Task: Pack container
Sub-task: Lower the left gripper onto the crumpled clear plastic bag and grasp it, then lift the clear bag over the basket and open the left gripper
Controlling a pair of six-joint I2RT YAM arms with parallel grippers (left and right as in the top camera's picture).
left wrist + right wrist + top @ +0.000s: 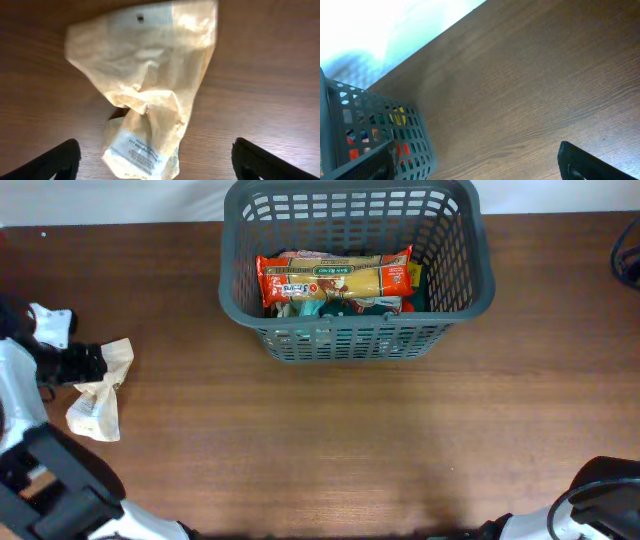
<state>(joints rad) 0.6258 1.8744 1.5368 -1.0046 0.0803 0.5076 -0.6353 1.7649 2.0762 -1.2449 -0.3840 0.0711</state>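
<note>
The basket (340, 342) sat upper-middle of the overhead frame, and the crumpled bag (98, 392) at far left on the table (350, 440) looked light, soft, crinkly, so I'd pinch its bunched middle – left gripper (156, 160) jaws wide by it, right gripper (480, 165) jaws wide, empty.

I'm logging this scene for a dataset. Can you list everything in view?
container: one, dark grey, far centre of the table.
pasta packet: one, red-orange, on top inside the container.
other packets: count unclear, teal and white, under the pasta packet.
paper packet: one, cream, crumpled, on the table at left.
table: one, brown wood.
left gripper: open, over the paper packet.
right gripper: open, well away from the container.
</note>
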